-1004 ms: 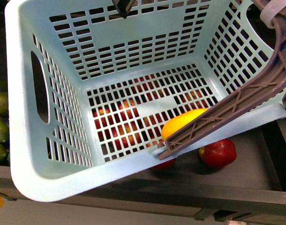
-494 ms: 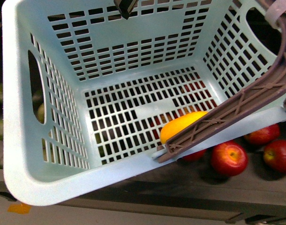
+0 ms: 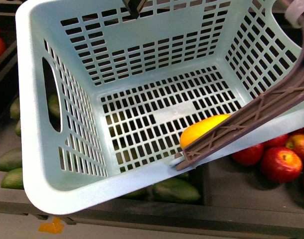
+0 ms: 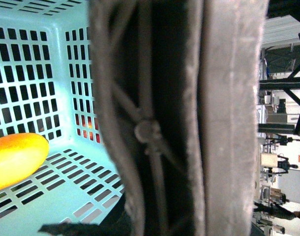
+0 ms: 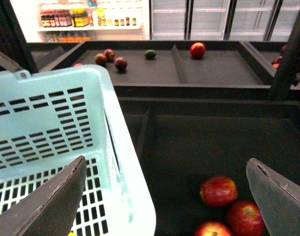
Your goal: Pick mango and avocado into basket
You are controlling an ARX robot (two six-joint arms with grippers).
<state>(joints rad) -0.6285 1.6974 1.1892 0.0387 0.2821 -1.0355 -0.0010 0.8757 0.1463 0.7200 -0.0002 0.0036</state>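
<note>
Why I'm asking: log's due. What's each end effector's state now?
Left end effector: closed on the grey-brown lattice swing handle of the light teal plastic basket.
Right end effector: open, holding nothing.

We see a pale teal basket patterned with slotted lattice, its handle grey-brown with cross-braced ribs. The mango is yellow, blushing orange. Between the dark grey jaws of our right gripper, apples show red with yellowish flecks against a black bin floor.
</note>
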